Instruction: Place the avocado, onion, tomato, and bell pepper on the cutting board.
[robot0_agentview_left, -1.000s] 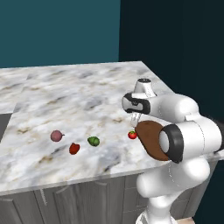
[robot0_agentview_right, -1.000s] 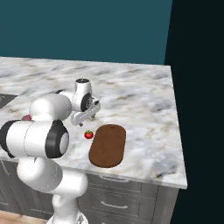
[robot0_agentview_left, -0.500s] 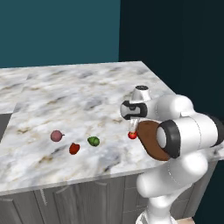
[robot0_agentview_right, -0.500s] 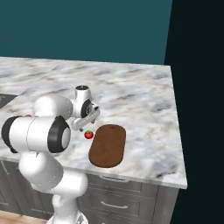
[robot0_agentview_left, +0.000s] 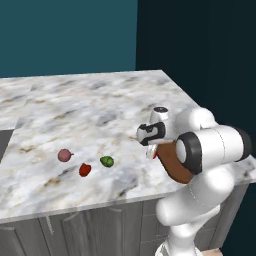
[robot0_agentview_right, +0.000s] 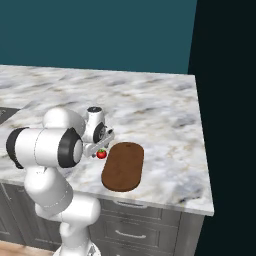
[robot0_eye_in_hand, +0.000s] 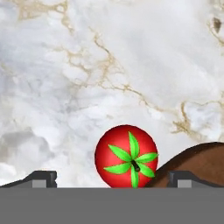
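The two-finger gripper (robot0_eye_in_hand: 113, 178) of the white arm hangs low above the grey-white marble counter (robot0_agentview_left: 90, 115) with its jaws spread wide and nothing between them. The two dark fingertips (robot0_eye_in_hand: 40, 178) stand on both sides of the small bright red round tomato (robot0_eye_in_hand: 126, 156) with the green leafy top, which sits on the marble between them but nearer to one tip than to the other. This looks like the position for a grasp from above: the fingers are open so that they can go down around the ball before they shut (the grasp itself is not yet made).

The tomato lies just beside the end of the flat dark brown wooden oval cutting board (robot0_agentview_right: 123, 167); whether it touches the board, the pictures do not decide. The board is bare, so none of the four foods is placed yet.

The other three foods lie well apart from the gripper, toward the left on the counter: the small dark-green lumpy avocado (robot0_agentview_left: 106, 161), the darker red blocky bell pepper (robot0_agentview_left: 85, 169) near to it, and the dull pink-maroon onion (robot0_agentview_left: 64, 155) a little farther.

For moving there is much free marble behind the board and around it. The board reaches close to the front edge of the counter, so a round food put down near that end could probably roll off.
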